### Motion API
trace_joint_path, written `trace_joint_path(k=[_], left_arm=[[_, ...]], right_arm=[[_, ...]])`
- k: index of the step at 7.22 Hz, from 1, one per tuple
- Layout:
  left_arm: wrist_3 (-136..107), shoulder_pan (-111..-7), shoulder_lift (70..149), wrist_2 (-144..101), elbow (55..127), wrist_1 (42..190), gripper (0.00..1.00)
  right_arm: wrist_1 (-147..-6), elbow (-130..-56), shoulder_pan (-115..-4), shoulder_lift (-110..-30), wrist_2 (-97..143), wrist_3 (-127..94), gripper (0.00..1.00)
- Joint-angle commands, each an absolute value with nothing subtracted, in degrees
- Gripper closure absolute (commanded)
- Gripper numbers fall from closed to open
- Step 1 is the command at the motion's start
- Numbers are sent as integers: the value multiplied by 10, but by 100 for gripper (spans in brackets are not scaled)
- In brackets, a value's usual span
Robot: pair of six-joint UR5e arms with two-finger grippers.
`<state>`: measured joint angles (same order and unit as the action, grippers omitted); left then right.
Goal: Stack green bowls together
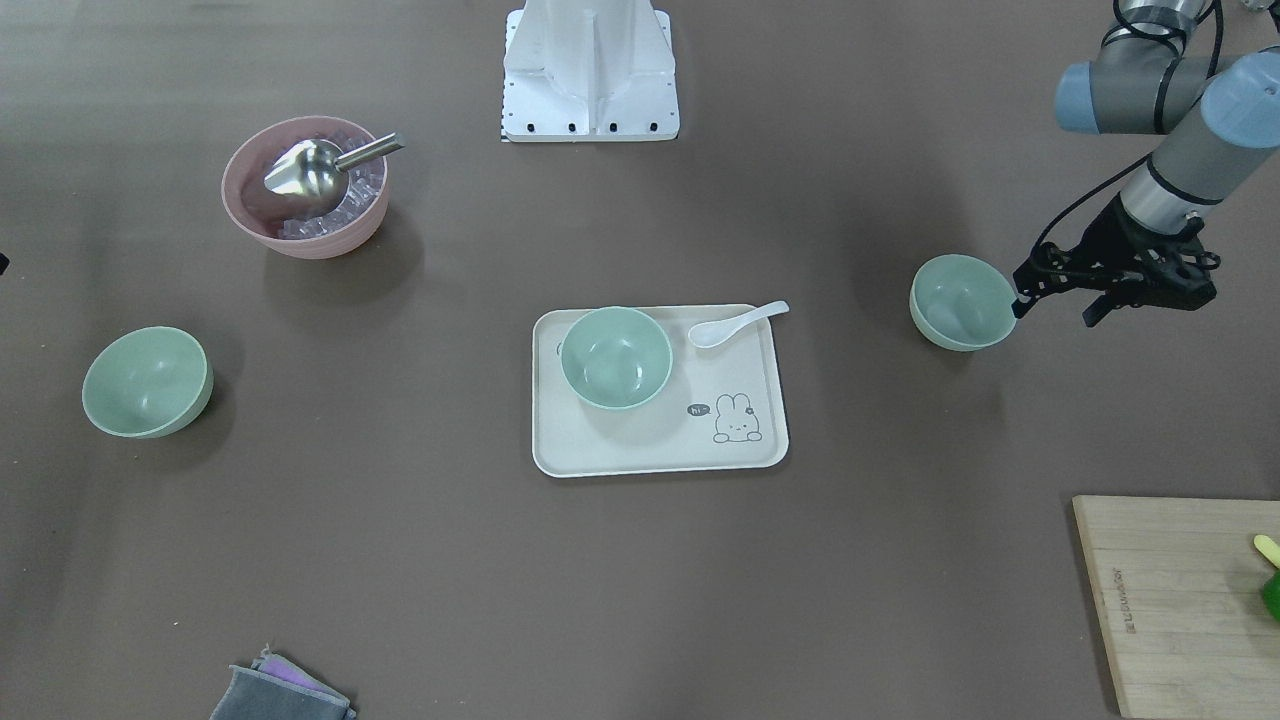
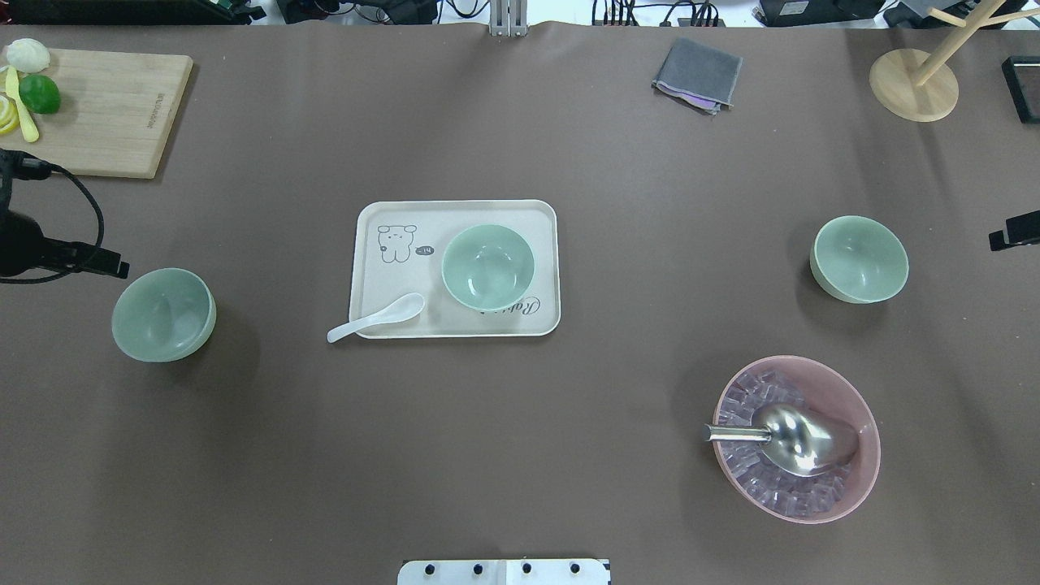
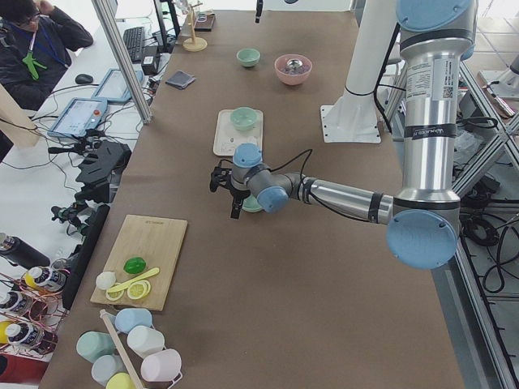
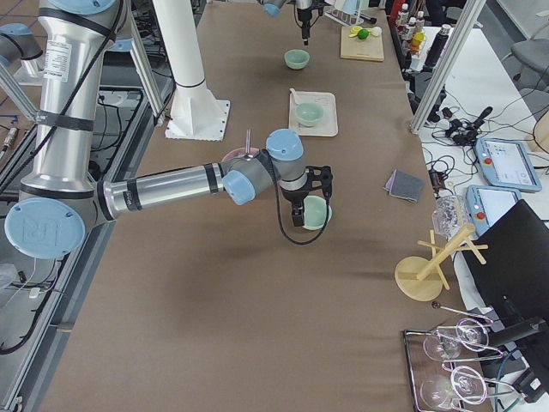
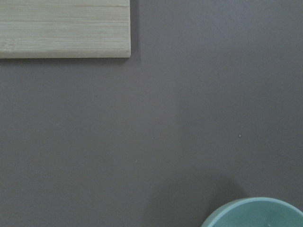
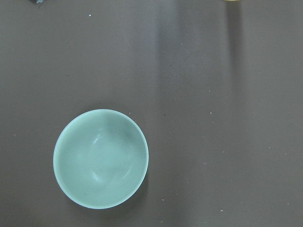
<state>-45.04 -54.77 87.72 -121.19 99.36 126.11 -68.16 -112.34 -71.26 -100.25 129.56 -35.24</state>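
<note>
Brown table (image 1: 400, 560), green bowls (image 1: 616, 357) (image 1: 147, 381) (image 1: 963, 302) mouths up, left end effector (image 1: 1022, 295) beside one, right end effector (image 2: 999, 237), both grips open.

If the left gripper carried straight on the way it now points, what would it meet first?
Pointing downward, the left gripper would probably meet the rim of the green bowl beside it. Depth is unclear, so it may instead land on the bare table just outside the bowl.

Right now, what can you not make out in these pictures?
Left hand: front view shows it side-on, overhead's left edge cuts it.
Right hand: mostly cut off by overhead's right edge.
Green bowl beside the left hand: mostly cut off by left wrist view's bottom edge.
</note>
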Motion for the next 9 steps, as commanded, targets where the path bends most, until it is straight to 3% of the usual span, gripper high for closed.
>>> trace_joint_path(k=[1, 2, 4, 9], left_arm=[[-453, -515, 872, -1198, 994, 1261, 33], [-453, -510, 872, -1198, 994, 1261, 44], [-452, -509, 871, -1200, 995, 1261, 56], [-444, -508, 858, -1200, 1002, 1261, 70]], right_arm=[[-679, -1121, -713, -1004, 1289, -352, 0], [-679, -1121, -713, -1005, 1282, -352, 0], [-679, -1121, -712, -1004, 1281, -352, 0], [-679, -1121, -713, -1005, 1281, -352, 0]])
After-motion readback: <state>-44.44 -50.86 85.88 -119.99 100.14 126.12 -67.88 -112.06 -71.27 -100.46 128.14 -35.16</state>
